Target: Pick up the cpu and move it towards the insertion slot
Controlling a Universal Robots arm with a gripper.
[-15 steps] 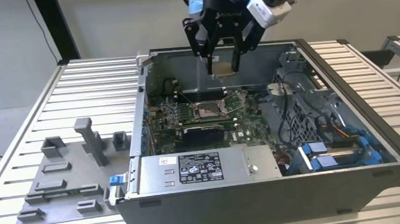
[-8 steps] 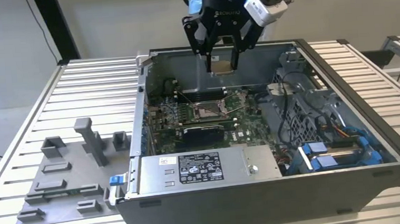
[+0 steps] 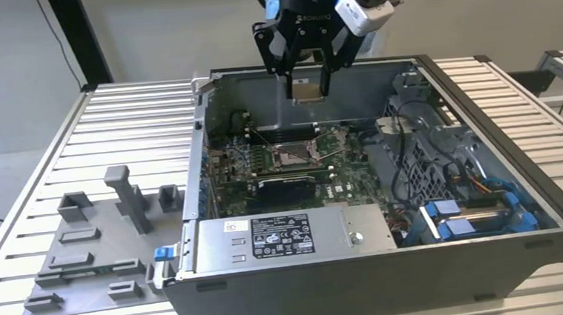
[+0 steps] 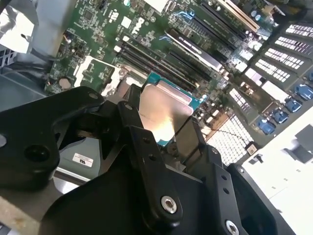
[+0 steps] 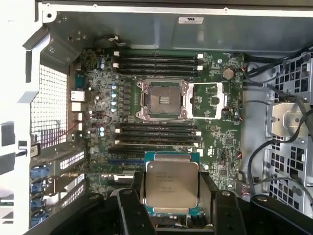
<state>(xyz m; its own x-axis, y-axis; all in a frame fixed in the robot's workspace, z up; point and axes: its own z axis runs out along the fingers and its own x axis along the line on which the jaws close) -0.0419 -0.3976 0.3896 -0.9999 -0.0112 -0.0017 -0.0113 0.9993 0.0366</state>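
Gripper: I see it clamped on the cpu; raised above the open computer case
Insertion slot: open on the motherboard, apart from the chip

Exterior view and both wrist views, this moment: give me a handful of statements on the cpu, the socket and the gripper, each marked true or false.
1. The gripper holds the cpu between its jaws. True.
2. The cpu is already seated in the insertion slot. False: it hangs above the open computer case, clear of the slot.
3. The insertion slot is open, with its pin field exposed. True.
4. The cpu lies on the grey fixture blocks. False: the blocks sit outside the case, at the exterior view's left.
5. The cpu's metal top faces the first wrist view. True.
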